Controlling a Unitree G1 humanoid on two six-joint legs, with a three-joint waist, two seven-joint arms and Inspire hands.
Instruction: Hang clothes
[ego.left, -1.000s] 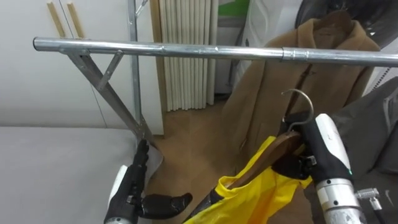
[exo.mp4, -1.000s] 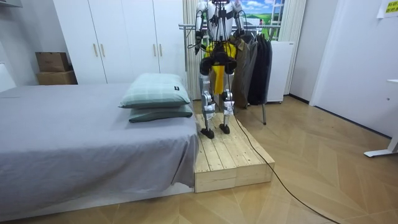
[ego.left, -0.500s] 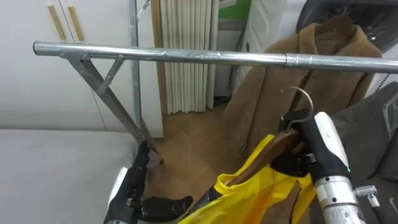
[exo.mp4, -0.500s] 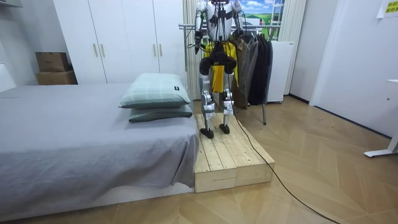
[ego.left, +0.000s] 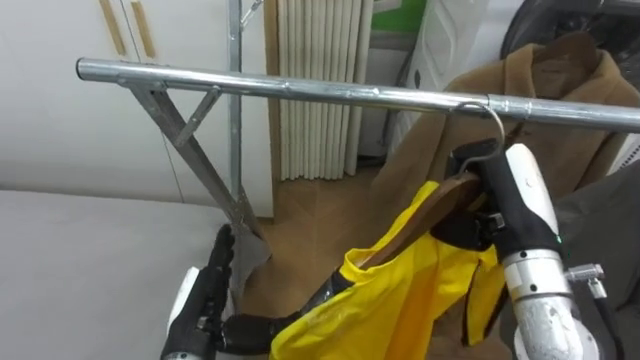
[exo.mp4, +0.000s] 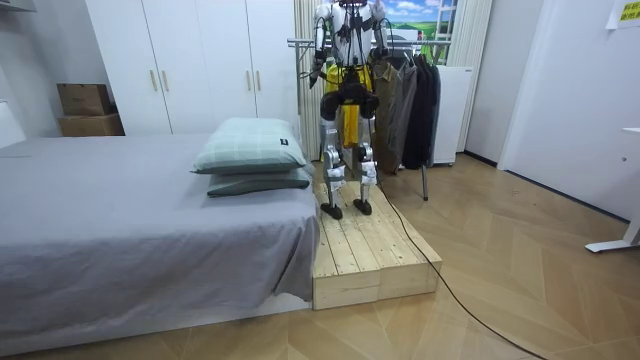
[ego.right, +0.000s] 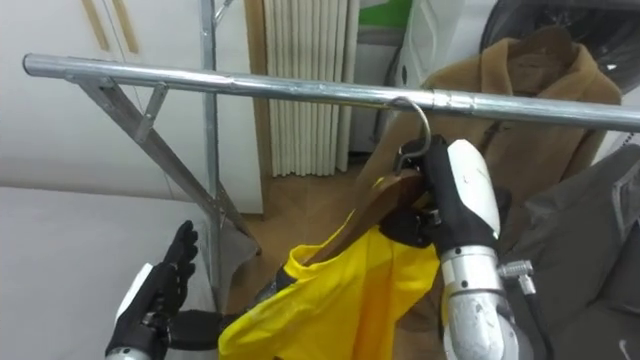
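Observation:
A yellow garment (ego.left: 400, 300) hangs on a wooden hanger (ego.left: 420, 225) whose metal hook (ego.left: 487, 112) is up against the steel rail (ego.left: 300, 88); whether the hook rests on the rail I cannot tell. My right hand (ego.left: 500, 205) is shut on the hanger just below the hook. My left hand (ego.left: 212, 295) is low at the left, open with fingers pointing up, its thumb by the garment's lower edge. In the right eye view the hook (ego.right: 415, 112) crosses the rail (ego.right: 250, 85). In the room view I stand on a wooden platform (exo.mp4: 370, 250) facing the rack.
A brown coat (ego.left: 565, 85) and dark grey clothes (ego.left: 610, 200) hang behind the rail to the right of the hook. The rack's slanted brace (ego.left: 200, 160) drops at the left. A bed (exo.mp4: 120, 220) with pillows (exo.mp4: 250, 150) lies beside the platform.
My right hand has lifted the hanger, bringing the hook from well below the rail up to it. The yellow garment rose with it. The left hand stayed low.

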